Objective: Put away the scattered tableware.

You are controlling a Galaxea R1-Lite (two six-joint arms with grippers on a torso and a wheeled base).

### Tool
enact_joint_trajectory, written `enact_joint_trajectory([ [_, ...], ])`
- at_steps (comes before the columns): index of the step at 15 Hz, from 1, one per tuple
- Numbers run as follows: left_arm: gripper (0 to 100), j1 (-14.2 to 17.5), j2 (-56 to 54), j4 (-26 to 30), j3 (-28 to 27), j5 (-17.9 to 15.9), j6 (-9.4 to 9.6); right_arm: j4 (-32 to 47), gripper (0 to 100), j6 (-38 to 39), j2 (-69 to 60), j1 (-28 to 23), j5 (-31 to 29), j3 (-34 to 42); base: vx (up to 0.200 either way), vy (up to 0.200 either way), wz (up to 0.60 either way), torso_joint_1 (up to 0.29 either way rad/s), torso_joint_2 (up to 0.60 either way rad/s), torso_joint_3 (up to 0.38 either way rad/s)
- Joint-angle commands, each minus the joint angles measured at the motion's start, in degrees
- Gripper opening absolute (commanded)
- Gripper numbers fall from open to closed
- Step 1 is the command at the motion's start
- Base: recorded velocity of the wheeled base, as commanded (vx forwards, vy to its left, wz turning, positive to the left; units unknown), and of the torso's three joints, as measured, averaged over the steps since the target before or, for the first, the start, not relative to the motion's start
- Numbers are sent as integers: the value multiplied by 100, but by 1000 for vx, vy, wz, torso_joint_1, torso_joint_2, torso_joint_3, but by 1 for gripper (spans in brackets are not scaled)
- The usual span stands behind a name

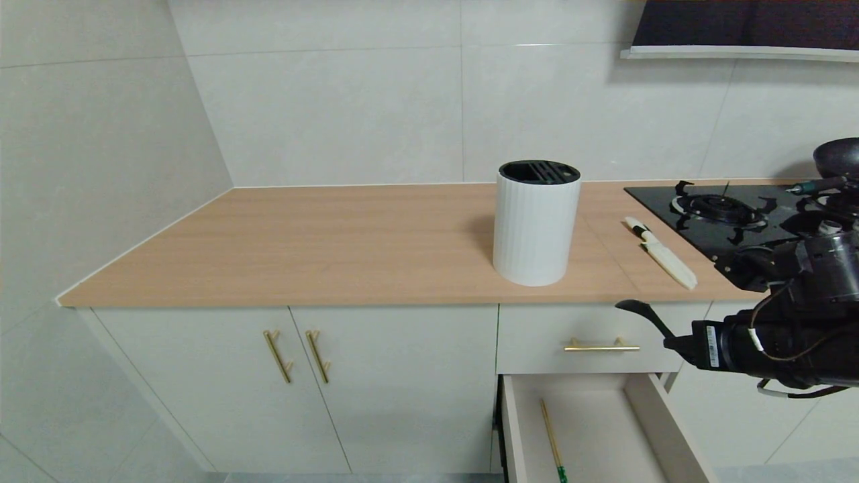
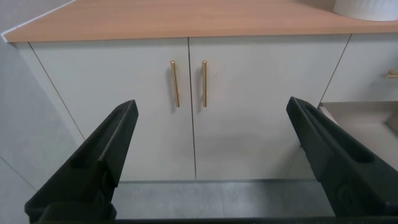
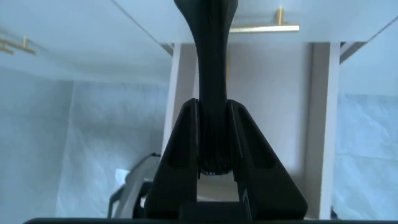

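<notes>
Far left, in the left wrist view: left gripper point(image 2: 211, 162) held low and level, spread wide with nothing between its two dark fingers, pointed at a pair of white cabinet doors point(image 2: 249, 130) with upright gold handles point(image 2: 175, 83). Behind the doors' top edge, the wooden countertop point(image 2: 186, 18).

Toward the middle of the head view: white ribbed holder point(image 1: 536, 231) with a black slotted top, upright on the countertop; in the left wrist view, cut off at the picture's edge, just its base visible. Right of the holder and apart from it, a cream-bladed knife point(image 1: 661, 253) flat on the wood, just beside the black hob point(image 1: 721, 215).

Below the counter: closed drawer point(image 1: 537, 339) with a gold bar handle, and under it an open drawer point(image 1: 641, 409) pulled out, with a chopstick point(image 1: 551, 436) lying lengthwise inside, green-tipped, lower end cut off by the picture; one stick or a pair, hard to tell.

Right: right gripper point(image 1: 674, 342) reaching in from the right edge, tilted about halfway down, below the counter edge and above the open drawer. Clamped on a black utensil point(image 1: 643, 314); curved free tip in front of the closed drawer. Held end buried between the fingers, kind of utensil unclear. Close up in the right wrist view: both fingers pressed against the slim shaft. Far right, a dark pan point(image 1: 839, 155) on the hob, cut off by the frame.
</notes>
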Motion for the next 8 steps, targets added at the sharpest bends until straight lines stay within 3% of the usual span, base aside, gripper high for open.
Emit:
enact_joint_trajectory([
  [1, 100, -1, 2, -1, 1, 0, -1, 3, 0, -63, -40, 39, 15, 106, 0, 0, 0, 0, 0, 0],
  [8, 100, -1, 2, -1, 1, 0, -1, 3, 0, -89, 48, 162, 6, 168, 0, 0, 0, 0, 0, 0],
])
